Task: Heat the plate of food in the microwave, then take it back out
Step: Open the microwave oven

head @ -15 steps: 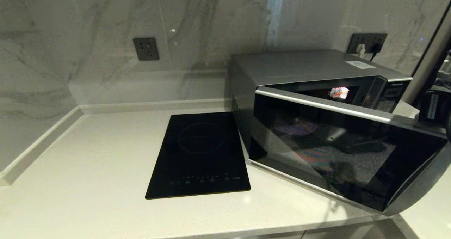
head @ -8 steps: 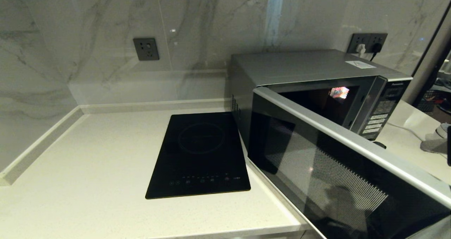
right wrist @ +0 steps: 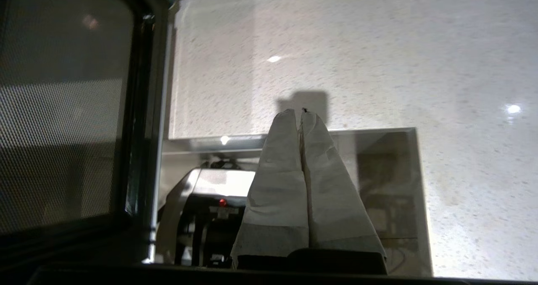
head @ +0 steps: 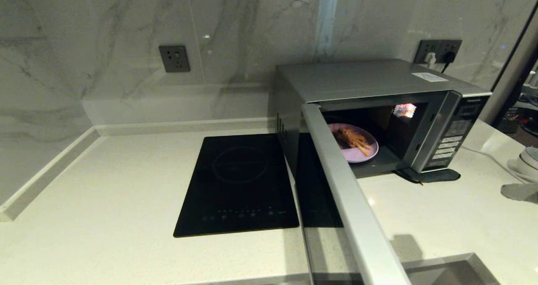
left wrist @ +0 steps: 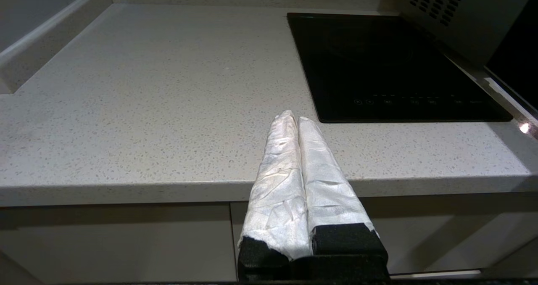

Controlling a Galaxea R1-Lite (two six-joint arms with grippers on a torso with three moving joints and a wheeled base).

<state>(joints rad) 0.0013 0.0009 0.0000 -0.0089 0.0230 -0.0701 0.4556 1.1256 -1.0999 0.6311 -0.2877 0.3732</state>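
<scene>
The silver-grey microwave (head: pixel 370 77) stands at the back right of the counter. Its door (head: pixel 349 192) is swung wide open, edge-on towards me. Inside the cavity rests the lilac plate (head: pixel 360 155) with golden-brown food (head: pixel 353 140) on it. My right gripper (right wrist: pixel 299 112) is shut on nothing. It hovers over the counter's front edge, next to the open door's dark glass (right wrist: pixel 63 108). My left gripper (left wrist: pixel 293 117) is shut and empty, parked in front of the counter edge near the hob. Only my right gripper shows in the head view.
A flat black induction hob (head: pixel 239 184) lies left of the microwave. Wall sockets (head: pixel 174 58) sit on the marble backsplash, one with the microwave's plug (head: pixel 437 51). A dark mat (head: pixel 437 175) lies by the microwave's front right corner. Pale objects (head: pixel 521 184) stand at the right edge.
The microwave door has swung from partly open to wide open, uncovering the plate of food inside. The left gripper's view gives no sign of movement.
</scene>
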